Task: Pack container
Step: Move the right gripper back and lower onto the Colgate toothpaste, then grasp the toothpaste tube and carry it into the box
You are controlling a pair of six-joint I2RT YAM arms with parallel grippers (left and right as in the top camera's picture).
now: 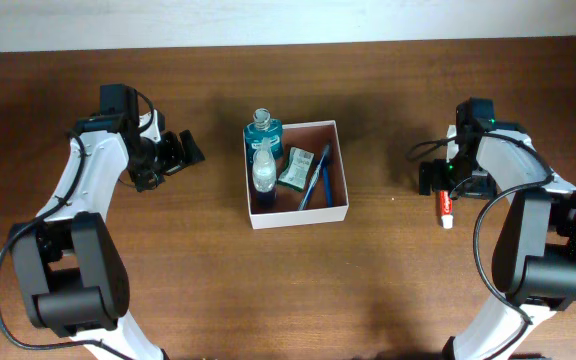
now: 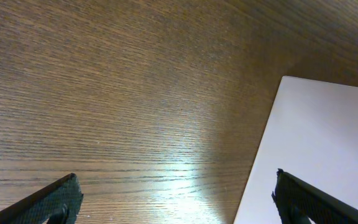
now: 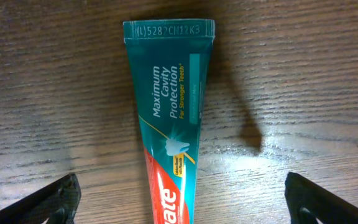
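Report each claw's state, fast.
Left claw: open, empty.
Right claw: open, above the toothpaste tube, not gripping it.

Container (image 1: 340,170) (white walls, brown inside) open, mid-table, w/ items.

On the flat teal-and-red plastic toothpaste tube (image 3: 169,124), "Maximum Cavity Protection" and, smaller, "For Stronger Teeth" are printed in white and yellow, respectively. The code "(L)5282CN12K3" is stamped on its crimped end. Larger white lettering on the red band is cut off.

Looks like a robotics lab: left arm (image 1: 88,178) and right arm (image 1: 516,160) at a wooden table (image 1: 288,290), white wall (image 1: 268,20) behind.
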